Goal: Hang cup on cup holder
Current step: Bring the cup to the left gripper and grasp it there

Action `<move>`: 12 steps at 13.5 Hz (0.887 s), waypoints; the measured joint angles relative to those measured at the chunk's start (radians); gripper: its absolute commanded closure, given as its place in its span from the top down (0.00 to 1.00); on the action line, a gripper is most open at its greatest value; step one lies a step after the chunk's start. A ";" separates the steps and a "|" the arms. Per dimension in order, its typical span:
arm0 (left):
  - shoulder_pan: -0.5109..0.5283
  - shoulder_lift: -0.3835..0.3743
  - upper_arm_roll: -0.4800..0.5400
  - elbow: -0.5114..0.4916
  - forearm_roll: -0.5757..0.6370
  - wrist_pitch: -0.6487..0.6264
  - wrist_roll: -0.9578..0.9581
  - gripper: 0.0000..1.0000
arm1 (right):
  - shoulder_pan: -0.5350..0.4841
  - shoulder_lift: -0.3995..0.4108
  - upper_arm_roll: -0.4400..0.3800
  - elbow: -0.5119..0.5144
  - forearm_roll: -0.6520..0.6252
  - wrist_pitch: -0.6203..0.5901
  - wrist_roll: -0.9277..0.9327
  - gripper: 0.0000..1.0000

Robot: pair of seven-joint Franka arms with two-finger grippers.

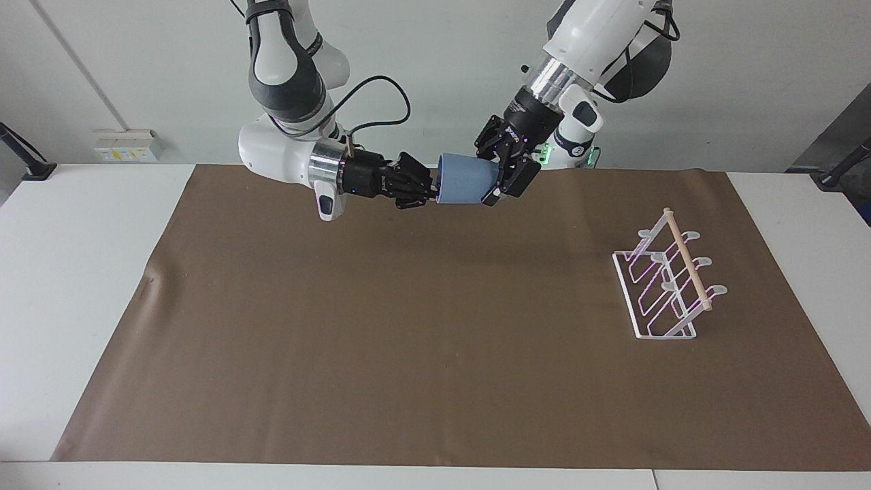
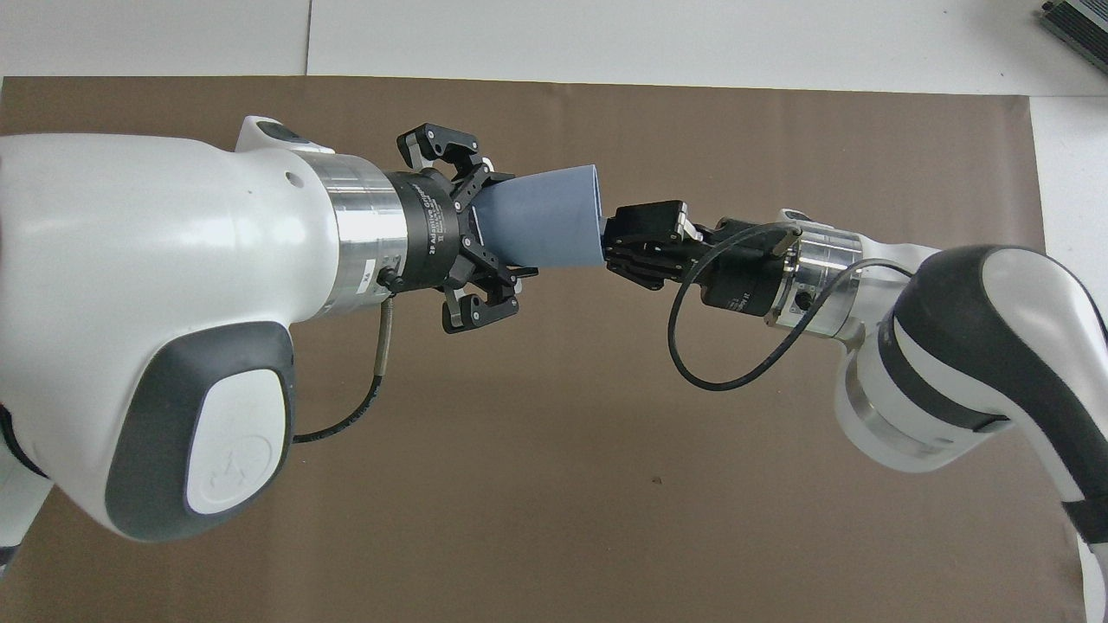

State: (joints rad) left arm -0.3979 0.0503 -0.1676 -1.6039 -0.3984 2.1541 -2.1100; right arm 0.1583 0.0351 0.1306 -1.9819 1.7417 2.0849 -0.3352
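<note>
Now I'm holding the light-blue cup (image 1: 465, 180) on its side in mid-air over the brown mat (image 1: 422, 354), w/ my left gripper (image 1: 502, 178) clamping its narrow base end. My right gripper (image 1: 430, 192) is at the rim; can't tell if it's gripping. The white wire cup holder (image 1: 667, 286) is sitting on the mat, well apart from the cup, toward my left arm's end.

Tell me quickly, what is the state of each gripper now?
Left gripper: closed on the cup, at its narrow end.
Right gripper: at the cup's rim; whether it's closed on it cannot be told.
</note>
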 measured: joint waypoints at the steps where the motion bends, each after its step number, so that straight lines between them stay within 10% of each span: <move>1: -0.008 0.000 -0.005 0.000 -0.001 -0.004 -0.004 0.00 | 0.000 0.000 0.000 0.001 0.005 0.000 0.001 0.51; 12: -0.012 0.000 0.009 0.000 -0.006 -0.044 -0.011 0.00 | -0.008 0.000 -0.001 0.003 -0.027 0.001 0.006 0.82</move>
State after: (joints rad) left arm -0.4098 0.0507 -0.1590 -1.6043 -0.4044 2.1103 -2.1210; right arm 0.1506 0.0347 0.1298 -1.9789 1.7152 2.0863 -0.3288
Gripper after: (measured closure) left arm 0.251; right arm 0.308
